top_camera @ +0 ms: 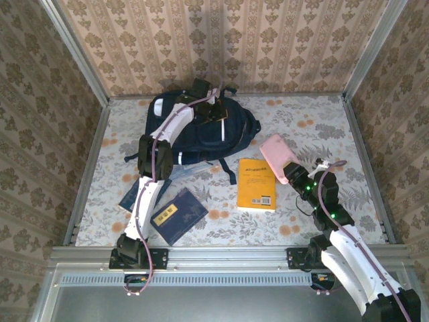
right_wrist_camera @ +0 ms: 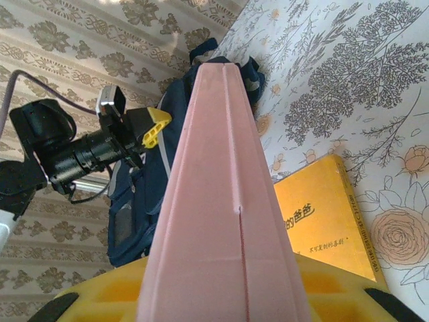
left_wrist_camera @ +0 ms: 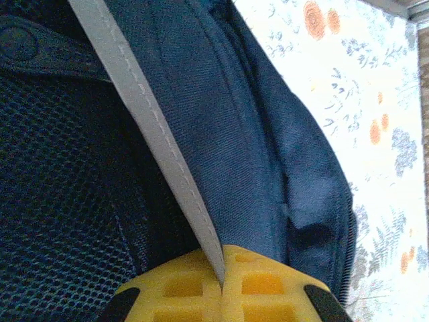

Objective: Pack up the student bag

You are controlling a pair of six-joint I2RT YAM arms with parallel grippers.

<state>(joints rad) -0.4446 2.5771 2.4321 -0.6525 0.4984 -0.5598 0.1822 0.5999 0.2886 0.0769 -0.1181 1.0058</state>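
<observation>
The student bag [top_camera: 201,131], a dark navy backpack, lies at the back middle of the table. My left gripper [top_camera: 218,111] reaches over its top. In the left wrist view the yellow fingers [left_wrist_camera: 268,288] of my left gripper [left_wrist_camera: 221,278] are shut on the bag's thin white stripe [left_wrist_camera: 154,134], with navy fabric [left_wrist_camera: 261,134] all around. My right gripper [top_camera: 298,176] stands to the right of the bag, shut on a pink case [top_camera: 280,156]. That pink case [right_wrist_camera: 221,215] rises from between its yellow fingers [right_wrist_camera: 335,295], pointing toward the bag [right_wrist_camera: 134,201].
A yellow book [top_camera: 257,184] lies flat in the middle, close to the pink case. A dark blue book [top_camera: 178,215] lies near the front left, and another [top_camera: 131,194] sits partly under the left arm. Patterned walls close in the table on three sides.
</observation>
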